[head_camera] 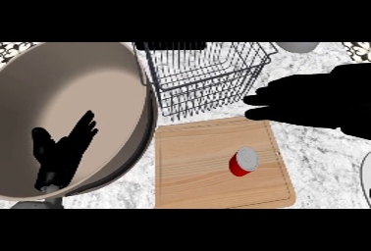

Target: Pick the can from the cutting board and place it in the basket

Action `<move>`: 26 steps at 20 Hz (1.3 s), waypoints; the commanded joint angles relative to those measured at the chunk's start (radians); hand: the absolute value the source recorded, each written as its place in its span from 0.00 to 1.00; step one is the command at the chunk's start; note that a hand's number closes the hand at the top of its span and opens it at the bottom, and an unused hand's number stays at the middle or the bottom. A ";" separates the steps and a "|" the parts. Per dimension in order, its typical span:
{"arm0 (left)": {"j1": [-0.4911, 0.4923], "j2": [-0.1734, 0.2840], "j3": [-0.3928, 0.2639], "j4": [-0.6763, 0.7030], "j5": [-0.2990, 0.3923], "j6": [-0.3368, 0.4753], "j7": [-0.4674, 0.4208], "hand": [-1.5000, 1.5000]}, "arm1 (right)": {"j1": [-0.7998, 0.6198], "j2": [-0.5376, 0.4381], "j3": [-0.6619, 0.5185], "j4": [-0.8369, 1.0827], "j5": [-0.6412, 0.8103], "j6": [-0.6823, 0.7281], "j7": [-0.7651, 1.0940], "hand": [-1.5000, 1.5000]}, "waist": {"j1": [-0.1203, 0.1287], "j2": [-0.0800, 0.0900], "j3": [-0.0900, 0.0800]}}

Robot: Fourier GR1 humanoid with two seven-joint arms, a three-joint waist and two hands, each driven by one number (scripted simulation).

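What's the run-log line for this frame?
can: on cutting board | basket: no can | right hand: open, above board's far edge | left hand: open

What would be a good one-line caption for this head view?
Red can lying on cutting board, wire basket behind, right hand open above.

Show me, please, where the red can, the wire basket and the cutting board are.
red can (pixel 243 163): head view, on its red side wall.
wire basket (pixel 210 95): head view, on its near wire wall.
cutting board (pixel 196 166): head view, on bare wood left of the can.
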 commanded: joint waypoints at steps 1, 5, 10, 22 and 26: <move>0.148 0.001 -0.020 0.116 -0.031 -0.017 -0.040 0.50 | 0.048 0.040 0.002 -0.019 0.033 -0.023 -0.006 0.00 | 0.007 0.012 -0.014; 0.138 -0.018 -0.023 0.074 -0.042 -0.005 0.008 0.50 | 0.139 0.095 0.064 -0.048 0.176 -0.066 -0.031 0.00 | 0.010 0.014 -0.012; 0.114 -0.020 0.008 0.135 -0.051 -0.045 -0.029 0.50 | 0.169 0.142 0.141 -0.055 0.312 -0.100 -0.024 0.00 | 0.008 0.018 -0.014; 0.139 -0.049 0.019 0.078 -0.096 -0.053 0.008 0.50 | 0.273 0.202 0.232 0.010 0.534 -0.193 -0.148 0.00 | 0.017 0.015 -0.013; 0.143 -0.079 0.025 0.078 -0.110 -0.041 0.016 0.50 | 0.311 0.163 0.229 0.020 0.589 -0.221 -0.239 0.00 | 0.008 0.014 -0.013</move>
